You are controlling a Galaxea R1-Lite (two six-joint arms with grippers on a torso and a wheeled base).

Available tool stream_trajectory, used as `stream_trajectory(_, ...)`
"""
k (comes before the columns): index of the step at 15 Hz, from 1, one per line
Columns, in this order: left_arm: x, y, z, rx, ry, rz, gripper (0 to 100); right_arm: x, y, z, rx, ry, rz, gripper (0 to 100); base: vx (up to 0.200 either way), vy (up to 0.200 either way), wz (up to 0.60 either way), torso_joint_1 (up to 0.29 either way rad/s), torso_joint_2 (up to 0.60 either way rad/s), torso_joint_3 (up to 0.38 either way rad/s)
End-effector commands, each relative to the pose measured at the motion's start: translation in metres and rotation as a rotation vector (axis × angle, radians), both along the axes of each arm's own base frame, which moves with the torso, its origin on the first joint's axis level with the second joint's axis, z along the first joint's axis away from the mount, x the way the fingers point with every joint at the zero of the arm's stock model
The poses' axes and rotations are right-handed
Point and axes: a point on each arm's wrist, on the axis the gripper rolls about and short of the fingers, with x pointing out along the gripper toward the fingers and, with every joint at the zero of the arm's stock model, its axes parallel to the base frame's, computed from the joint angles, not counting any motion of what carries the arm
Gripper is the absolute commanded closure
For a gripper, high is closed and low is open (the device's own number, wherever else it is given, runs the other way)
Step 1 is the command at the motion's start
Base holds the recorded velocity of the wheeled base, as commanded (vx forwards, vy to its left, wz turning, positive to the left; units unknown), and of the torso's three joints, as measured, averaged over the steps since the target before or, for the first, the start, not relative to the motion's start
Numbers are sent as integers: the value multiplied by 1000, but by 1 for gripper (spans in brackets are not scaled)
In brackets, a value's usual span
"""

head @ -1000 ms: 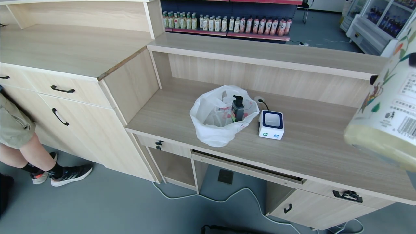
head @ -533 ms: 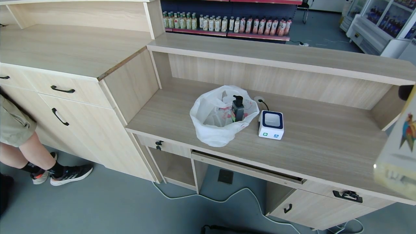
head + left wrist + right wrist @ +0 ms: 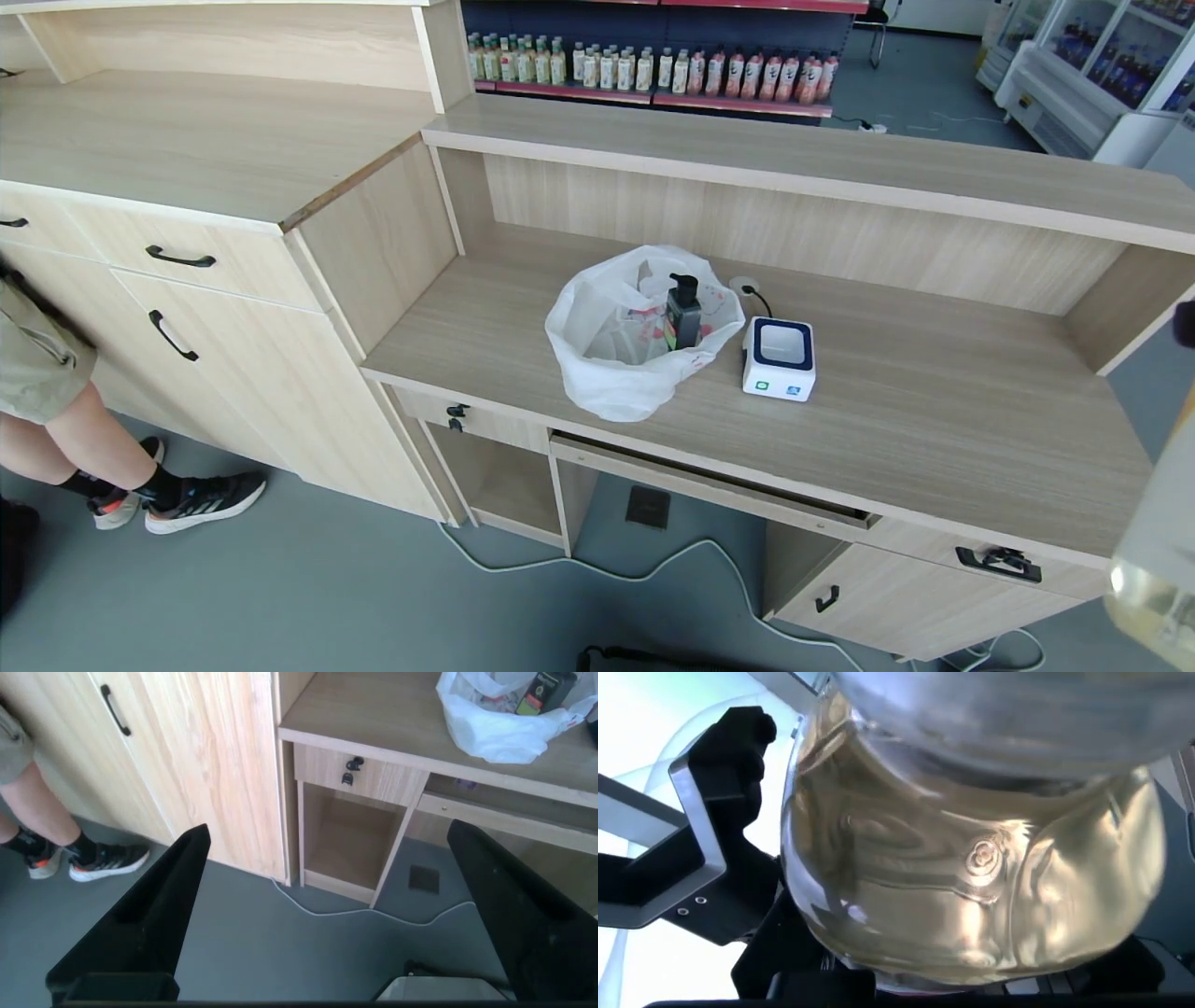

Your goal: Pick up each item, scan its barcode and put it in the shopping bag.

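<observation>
A white shopping bag [image 3: 635,336] stands open on the wooden counter [image 3: 934,420], with a black pump bottle [image 3: 683,313] upright inside it. Just right of the bag sits the white barcode scanner [image 3: 780,357]. A big bottle of yellowish liquid [image 3: 1158,551] hangs off the counter's right end, at the head view's lower right corner. My right gripper [image 3: 952,859] is shut on that bottle [image 3: 971,887], one black finger [image 3: 710,840] showing beside it. My left gripper [image 3: 327,933] hangs open over the grey floor, high and in front of the counter, with the bag [image 3: 505,714] far off.
A raised ledge [image 3: 794,159] runs behind the counter. A taller cabinet [image 3: 187,187] with black handles stands to the left. Under the counter a shallow drawer [image 3: 709,485] is slightly out. A cable [image 3: 672,560] lies on the floor.
The bottle in my right gripper has swung right and down, from over the counter's right end to the picture's lower right corner. Bag and scanner have not moved.
</observation>
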Motion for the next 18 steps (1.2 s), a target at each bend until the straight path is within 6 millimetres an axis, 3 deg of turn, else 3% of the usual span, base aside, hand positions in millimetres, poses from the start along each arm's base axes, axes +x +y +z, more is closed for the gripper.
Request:
stream_trajectory(1, 0, 0, 0, 0, -1, 1, 0, 0, 4, 1, -2, 2, 33, 100, 0, 0, 0, 0, 0, 0)
stream_trajectory(18, 0, 0, 0, 0, -1, 1, 0, -4, 6, -10, -20, 20, 62, 100, 0, 0, 0, 0, 0, 0)
